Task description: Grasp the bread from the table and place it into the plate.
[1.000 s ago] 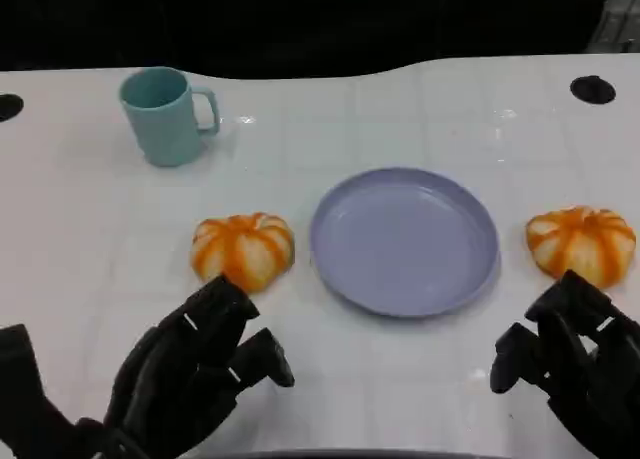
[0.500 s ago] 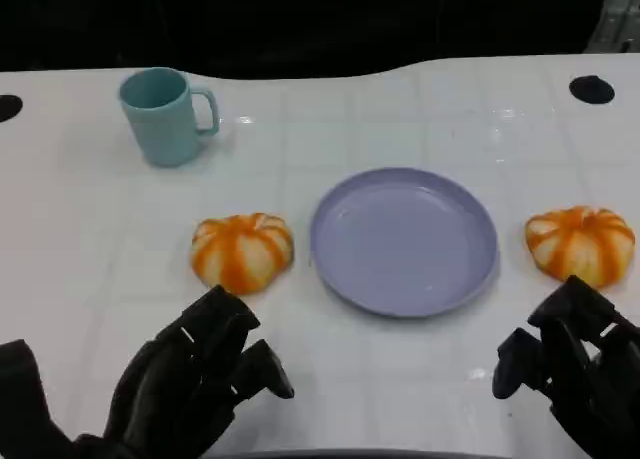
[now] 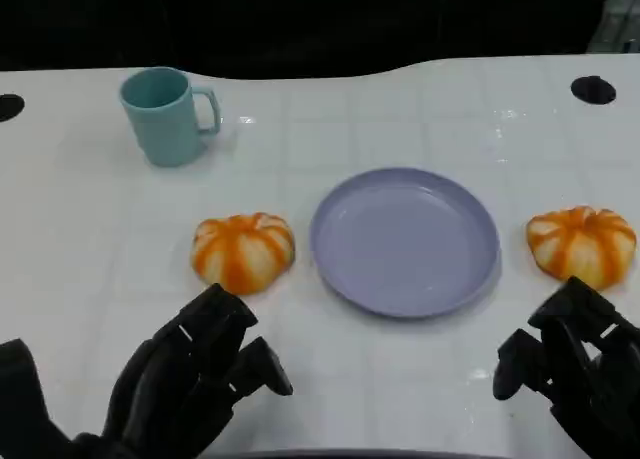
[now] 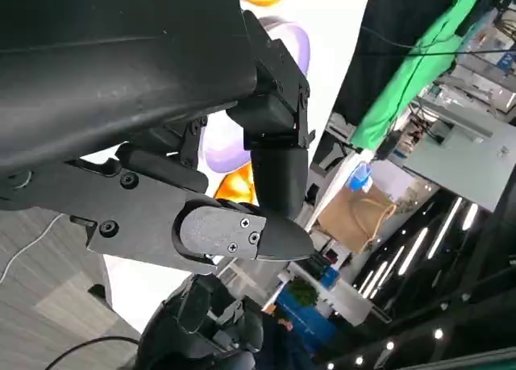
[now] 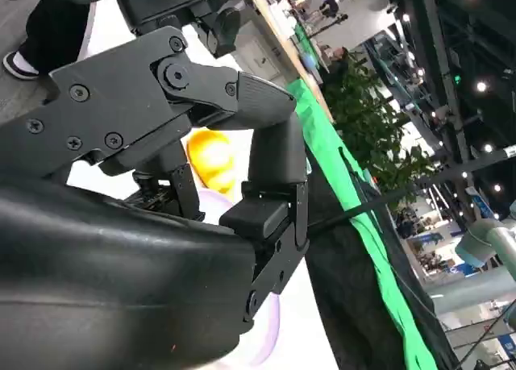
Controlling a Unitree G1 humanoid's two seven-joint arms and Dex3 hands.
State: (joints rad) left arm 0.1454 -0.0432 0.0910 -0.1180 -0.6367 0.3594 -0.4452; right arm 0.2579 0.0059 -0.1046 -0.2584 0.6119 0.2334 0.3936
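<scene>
1. Your left hand [image 3: 190, 374] hovers empty, fingers loosely apart, near the left bread [image 3: 243, 251], staged to grasp.
2. Your right hand [image 3: 570, 364] likewise holds nothing beside the right bread [image 3: 581, 243].
3. The plate [image 3: 404, 241] sits between them on the counter [image 3: 400, 109].

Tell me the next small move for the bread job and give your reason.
Probably reach the left robot hand forward onto the nearer bread. That hand holds nothing and sits just short of the bun, which lies on the table beside the empty plate. The right robot hand could equally take the other bun.
</scene>
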